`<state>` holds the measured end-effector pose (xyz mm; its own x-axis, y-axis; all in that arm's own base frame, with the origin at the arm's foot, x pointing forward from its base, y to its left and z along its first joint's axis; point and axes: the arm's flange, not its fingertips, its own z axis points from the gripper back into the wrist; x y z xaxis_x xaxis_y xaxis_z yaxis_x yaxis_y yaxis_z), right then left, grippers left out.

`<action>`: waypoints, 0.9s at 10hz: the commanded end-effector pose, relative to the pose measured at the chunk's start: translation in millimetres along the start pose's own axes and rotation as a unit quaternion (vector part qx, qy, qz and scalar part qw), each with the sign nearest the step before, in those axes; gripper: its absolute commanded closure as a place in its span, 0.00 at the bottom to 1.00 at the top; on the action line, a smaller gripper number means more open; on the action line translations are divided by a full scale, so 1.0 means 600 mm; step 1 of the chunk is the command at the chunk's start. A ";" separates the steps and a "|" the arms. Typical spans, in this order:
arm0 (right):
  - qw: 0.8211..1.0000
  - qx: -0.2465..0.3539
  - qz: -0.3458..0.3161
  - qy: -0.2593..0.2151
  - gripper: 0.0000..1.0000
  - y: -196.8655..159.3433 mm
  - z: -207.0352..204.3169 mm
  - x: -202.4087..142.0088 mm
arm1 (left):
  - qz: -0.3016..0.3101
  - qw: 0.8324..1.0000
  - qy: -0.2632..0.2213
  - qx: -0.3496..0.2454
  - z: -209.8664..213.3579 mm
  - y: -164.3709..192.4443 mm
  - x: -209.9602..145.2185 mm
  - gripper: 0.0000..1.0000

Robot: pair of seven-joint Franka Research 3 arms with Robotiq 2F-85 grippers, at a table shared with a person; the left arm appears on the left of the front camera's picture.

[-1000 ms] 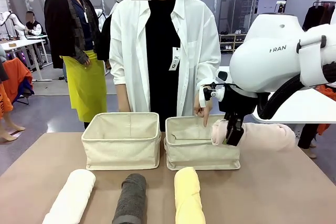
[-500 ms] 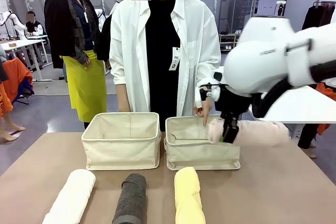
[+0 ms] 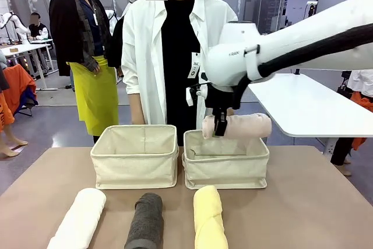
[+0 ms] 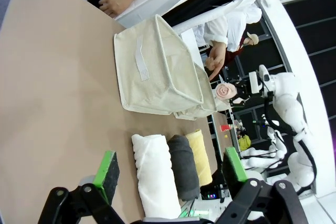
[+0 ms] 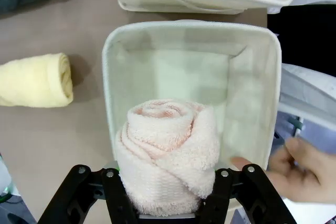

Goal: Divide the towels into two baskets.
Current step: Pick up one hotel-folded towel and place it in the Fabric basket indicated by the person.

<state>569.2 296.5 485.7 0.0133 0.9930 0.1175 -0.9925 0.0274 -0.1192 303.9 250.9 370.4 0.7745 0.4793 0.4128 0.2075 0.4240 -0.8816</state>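
Three towels lie side by side on the surface at my near edge, in front of the two baskets: the white towel (image 3: 78, 217), the dark grey towel (image 3: 144, 221) and the pale yellow towel (image 3: 208, 218). The fourth, the pale pink towel (image 3: 243, 126), is clenched near one end in my right end effector (image 3: 220, 126). It hangs roughly level just above the right basket (image 3: 226, 174), lying along the basket's width. In my right wrist view the roll's spiral end faces me, and the basket's bare floor lies beneath it. My left end effector (image 4: 170, 165) is released, fingers spread, grasping nothing, well above the surface near the three towels. The left basket (image 3: 135, 161) stands just beside the right one.

To set the towel down well, I judge I should lower it until the roll sits inside the fabric walls, keeping it level so the free end does not catch the rim and fold the soft wall. The person's hand (image 5: 294, 174) is just beside the basket's far edge, so I should descend slowly and straight. I should let go only once the towel rests on the floor, so it does not unroll.
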 end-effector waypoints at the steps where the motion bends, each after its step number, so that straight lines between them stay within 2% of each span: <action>1: 1.000 0.027 0.002 0.008 0.67 -0.048 -0.011 0.026 | -0.002 1.000 -0.004 -0.005 0.005 -0.002 0.000 0.00; 6: 0.998 0.063 -0.002 0.018 0.67 -0.077 -0.105 0.038 | -0.002 1.000 -0.004 -0.005 0.005 -0.002 0.000 0.00; 7: 0.998 0.064 -0.004 0.012 0.61 -0.075 -0.121 0.033 | -0.002 1.000 -0.004 -0.005 0.005 -0.002 0.000 0.00; 8: 0.997 0.070 -0.007 0.010 0.49 -0.075 -0.131 0.031 | -0.002 1.000 -0.004 -0.005 0.005 -0.002 0.000 0.00; 9: 0.998 0.068 -0.003 0.009 0.27 -0.075 -0.137 0.029 | -0.002 1.000 -0.004 -0.005 0.005 -0.002 0.000 0.00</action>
<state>625.1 321.1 407.4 0.0122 0.9951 0.0976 -0.9994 0.0090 0.0330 303.8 250.9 370.3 0.7745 0.4794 0.4126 0.2072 0.4239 -0.8817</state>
